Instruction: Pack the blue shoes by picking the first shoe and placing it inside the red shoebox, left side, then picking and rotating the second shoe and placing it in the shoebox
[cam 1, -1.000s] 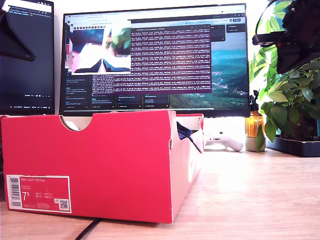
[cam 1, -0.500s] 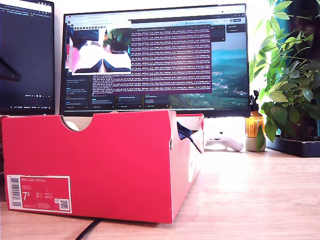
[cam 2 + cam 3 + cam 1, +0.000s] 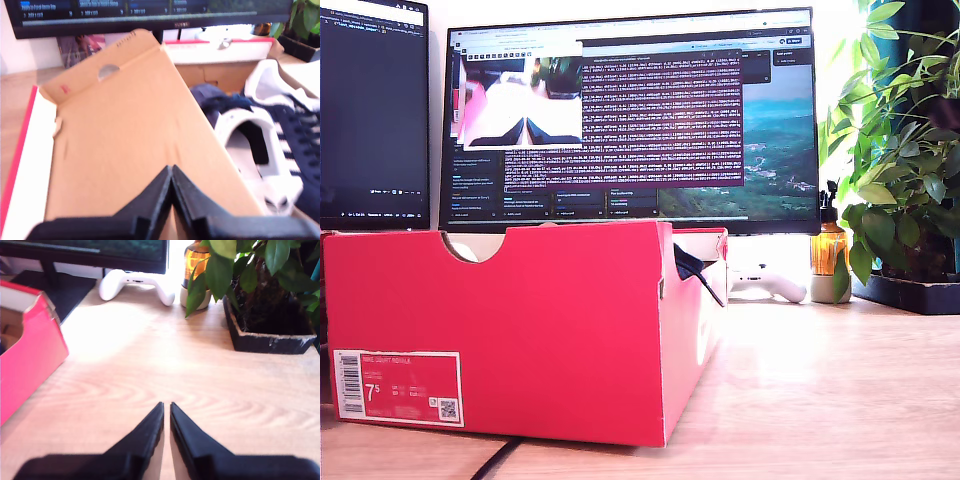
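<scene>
The red shoebox (image 3: pixel 520 330) stands at the exterior view's left, label end toward the camera, and its corner (image 3: pixel 30 347) also shows in the second wrist view. The blue shoes (image 3: pixel 300 132) lie inside it, navy with white stripes and white linings. A dark bit of shoe (image 3: pixel 688 264) pokes over the box's side wall. My first gripper (image 3: pixel 171 172) is shut on nothing above the box's brown cardboard inner panel (image 3: pixel 125 130), beside the shoes. Over bare wooden table (image 3: pixel 200 375), my second gripper (image 3: pixel 166 407) is shut and holds nothing. Neither arm shows in the exterior view.
A wide monitor (image 3: pixel 630 120) stands behind the box, with a second screen (image 3: pixel 375 110) at the exterior view's left. A white game controller (image 3: pixel 135 282), an amber bottle (image 3: pixel 196 262) and a potted plant (image 3: pixel 270 335) sit at the table's back, on the exterior view's right.
Dark arm parts at the exterior view's top left and top right corners have moved out of that view. The box has not moved.
</scene>
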Robot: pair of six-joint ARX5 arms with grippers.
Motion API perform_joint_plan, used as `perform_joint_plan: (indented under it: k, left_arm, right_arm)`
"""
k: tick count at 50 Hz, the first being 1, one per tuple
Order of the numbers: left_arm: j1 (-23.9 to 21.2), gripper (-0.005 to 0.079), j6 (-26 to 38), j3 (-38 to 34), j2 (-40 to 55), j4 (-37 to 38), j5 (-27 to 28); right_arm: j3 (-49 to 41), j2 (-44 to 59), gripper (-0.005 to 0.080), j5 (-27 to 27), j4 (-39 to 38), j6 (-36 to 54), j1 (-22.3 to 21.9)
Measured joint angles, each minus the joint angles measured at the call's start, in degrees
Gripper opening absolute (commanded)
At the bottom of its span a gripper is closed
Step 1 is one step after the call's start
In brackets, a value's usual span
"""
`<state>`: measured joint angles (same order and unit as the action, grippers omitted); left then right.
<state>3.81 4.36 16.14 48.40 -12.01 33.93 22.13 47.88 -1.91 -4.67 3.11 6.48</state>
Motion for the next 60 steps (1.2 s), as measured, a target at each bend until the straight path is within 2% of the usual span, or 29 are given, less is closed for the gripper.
perform_joint_plan:
  k: [17,26,33,44,52,60]
  left_arm:
    - [0.2,-0.0019,-1.5,-8.0,-1.8,-12.6,-0.5]
    - [1.1,-0.0019,-1.6,-12.2,-2.3,-18.4,-0.1]
    - [1.6,-0.0019,-5.5,-14.1,-2.3,-21.7,0.2]
    - [1.9,-0.0019,-6.0,-15.0,-2.2,-21.0,1.1]
    - [2.6,-0.0019,-6.0,-15.2,-2.2,-21.0,0.7]
    - [3.6,-0.0019,-6.0,-15.3,-3.8,-20.6,0.8]
  right_arm:
    - [-9.3,-8.7,-0.0008,-0.1,-7.0,0.0,0.4]
    - [-13.3,-12.6,-0.0008,-0.1,-6.8,0.0,0.4]
    - [-14.6,-16.2,-0.0008,0.0,-6.1,0.2,0.4]
    - [-18.6,-24.4,-0.0008,-0.1,-3.9,-0.1,0.4]
    - [-18.6,-30.8,-0.0008,-2.8,0.4,-0.1,0.4]
    - [-18.6,-37.4,-0.0008,-3.0,2.5,-0.2,0.4]
